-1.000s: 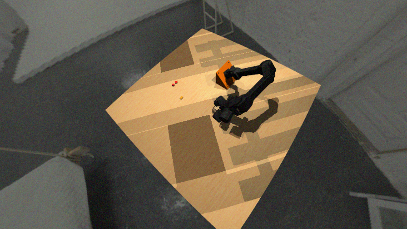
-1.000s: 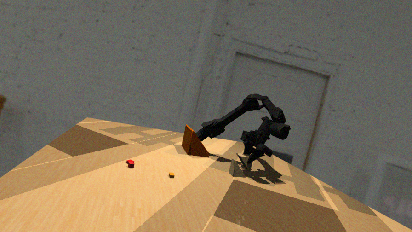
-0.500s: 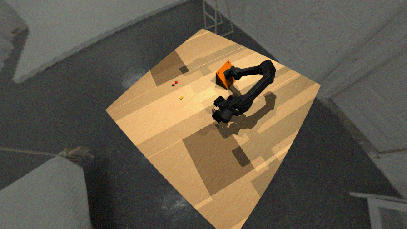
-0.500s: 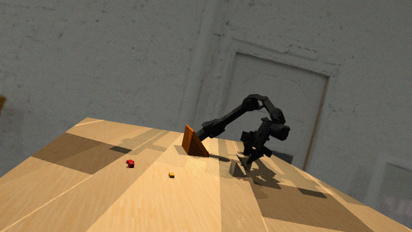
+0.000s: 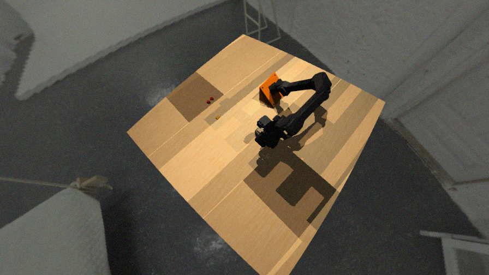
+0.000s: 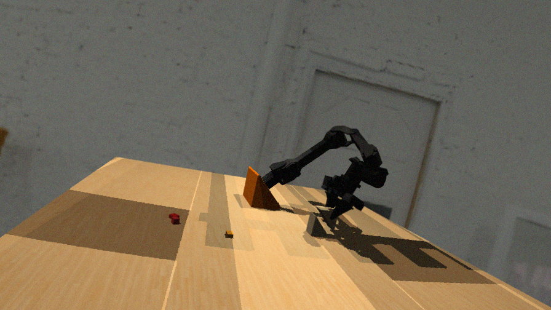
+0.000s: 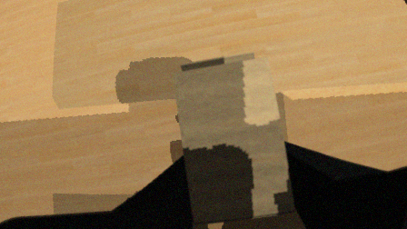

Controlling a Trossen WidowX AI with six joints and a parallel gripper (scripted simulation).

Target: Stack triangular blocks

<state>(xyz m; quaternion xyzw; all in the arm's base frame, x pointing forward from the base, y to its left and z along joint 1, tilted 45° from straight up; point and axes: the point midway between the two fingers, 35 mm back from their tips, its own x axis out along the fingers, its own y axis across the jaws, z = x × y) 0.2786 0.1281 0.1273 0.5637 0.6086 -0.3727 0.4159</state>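
Note:
One grey triangular block [image 6: 310, 225] stands on the table, upright face to the left and slope to the right in the exterior view. My gripper [image 6: 332, 219] [image 7: 232, 154] is shut on the other grey triangular block [image 6: 326, 213] [image 7: 218, 109], which has a flat face up. The held block is just above and right of the lower block's slope in the exterior view; I cannot tell whether they touch. In the wrist view only a thin strip of the lower block [image 7: 202, 64] shows past the held block's far end. In the top view the hand mostly hides both blocks.
An orange wedge-shaped mount [image 5: 269, 89] [image 6: 252, 189] stands by the arm's base. Two small red pieces [image 5: 211, 98] [image 6: 174, 219] and a small yellow-orange piece [image 5: 218, 117] [image 6: 229, 234] lie on the table [image 5: 191, 171] away from the hand. Shadows cross the table.

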